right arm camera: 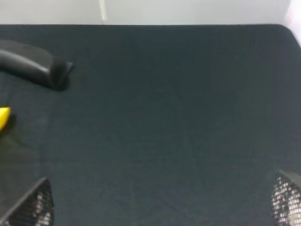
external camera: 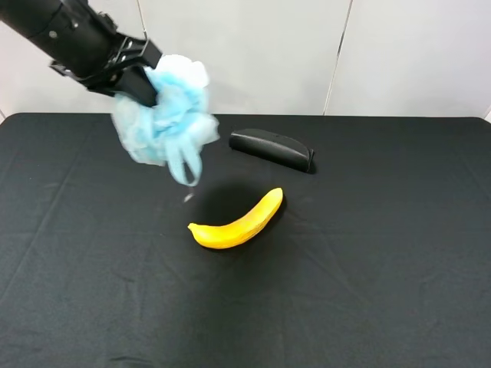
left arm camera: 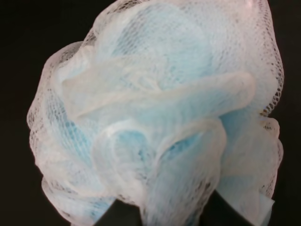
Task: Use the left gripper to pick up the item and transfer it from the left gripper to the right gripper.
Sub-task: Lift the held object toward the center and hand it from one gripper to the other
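My left gripper (external camera: 146, 86) is shut on the light-blue mesh bath pouf (external camera: 165, 119) and holds it in the air above the back left of the black table. A pale ribbon loop (external camera: 186, 165) hangs from it. In the left wrist view the pouf (left arm camera: 160, 108) fills the picture, with dark fingertips (left arm camera: 117, 214) showing at its near edge. My right gripper (right arm camera: 162, 207) is open and empty, its two mesh-patterned fingertips (right arm camera: 35, 207) wide apart over bare table. It is out of the exterior high view.
A yellow banana (external camera: 238, 222) lies near the table's middle; its tip shows in the right wrist view (right arm camera: 3, 117). A black oblong case (external camera: 272, 149) lies behind it, also in the right wrist view (right arm camera: 33, 68). The black cloth-covered table (external camera: 383, 268) ends at a white wall.
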{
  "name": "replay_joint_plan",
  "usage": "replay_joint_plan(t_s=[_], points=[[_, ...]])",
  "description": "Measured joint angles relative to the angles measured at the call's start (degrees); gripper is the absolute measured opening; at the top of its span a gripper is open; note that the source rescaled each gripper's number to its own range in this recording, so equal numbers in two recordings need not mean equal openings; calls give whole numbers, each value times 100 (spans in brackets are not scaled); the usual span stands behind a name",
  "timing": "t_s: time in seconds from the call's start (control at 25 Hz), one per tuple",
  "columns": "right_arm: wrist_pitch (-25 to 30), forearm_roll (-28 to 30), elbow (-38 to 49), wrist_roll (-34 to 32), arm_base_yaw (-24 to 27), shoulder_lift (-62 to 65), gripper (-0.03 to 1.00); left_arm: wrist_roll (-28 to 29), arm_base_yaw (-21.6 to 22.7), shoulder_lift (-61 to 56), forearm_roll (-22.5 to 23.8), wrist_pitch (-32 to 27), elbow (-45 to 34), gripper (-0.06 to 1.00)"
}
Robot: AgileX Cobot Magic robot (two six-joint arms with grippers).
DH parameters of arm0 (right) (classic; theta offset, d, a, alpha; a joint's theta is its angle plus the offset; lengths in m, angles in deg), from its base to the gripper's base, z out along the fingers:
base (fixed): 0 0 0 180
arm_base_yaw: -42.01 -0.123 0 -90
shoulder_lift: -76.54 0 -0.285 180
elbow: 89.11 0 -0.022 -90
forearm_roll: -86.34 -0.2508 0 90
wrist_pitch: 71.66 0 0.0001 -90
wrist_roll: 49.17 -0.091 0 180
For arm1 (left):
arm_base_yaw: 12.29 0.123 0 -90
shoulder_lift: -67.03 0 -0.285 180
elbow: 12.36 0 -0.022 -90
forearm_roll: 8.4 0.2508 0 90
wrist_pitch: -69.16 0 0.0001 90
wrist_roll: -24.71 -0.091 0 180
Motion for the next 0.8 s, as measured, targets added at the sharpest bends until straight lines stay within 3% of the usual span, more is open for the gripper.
replay_joint_plan(t_s=[0.16,0.36,0.6,0.64,0.8], points=[[49,-482,-45,327,0,-135,99,-621,-17,0,-976,-274,0,3],[91,-788,-513,448,-175,-1009,99,-885,-392,0,-1341,-578,0,3],[-134,-842,-949,792,-1273,-1700,99,-918,-922,0,-1601,-642,0,2],[-134,-842,-949,792,-1273,-1700,99,-918,-989,0,-1680,-642,0,2],[-366,-850,-1085,1230,-2229,-2200,99,-918,-1178,0,-1933,-642,0,2]])
